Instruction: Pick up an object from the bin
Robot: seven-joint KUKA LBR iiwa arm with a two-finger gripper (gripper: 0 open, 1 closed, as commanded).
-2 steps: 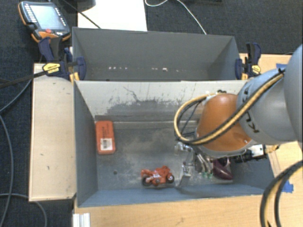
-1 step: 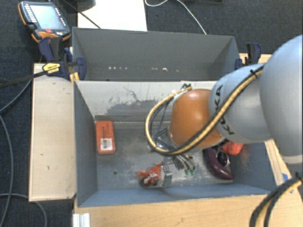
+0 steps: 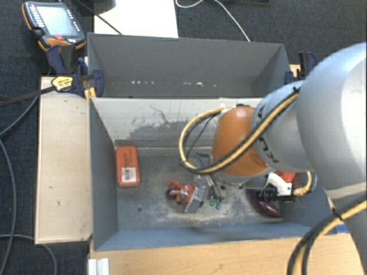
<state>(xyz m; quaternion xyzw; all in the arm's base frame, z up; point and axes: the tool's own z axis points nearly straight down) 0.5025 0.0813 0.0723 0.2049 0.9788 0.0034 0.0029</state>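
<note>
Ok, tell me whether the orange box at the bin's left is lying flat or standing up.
Lying flat: the orange box shows its broad, labelled face upward on the floor of the bin.

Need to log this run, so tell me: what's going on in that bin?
The grey robot arm's gripper is down in the grey metal bin, low over the middle of the floor. Right beside it lie a small red toy-like thing and a small grey piece. An orange rectangular box lies apart at the left. Whether anything is gripped cannot be told.
</note>
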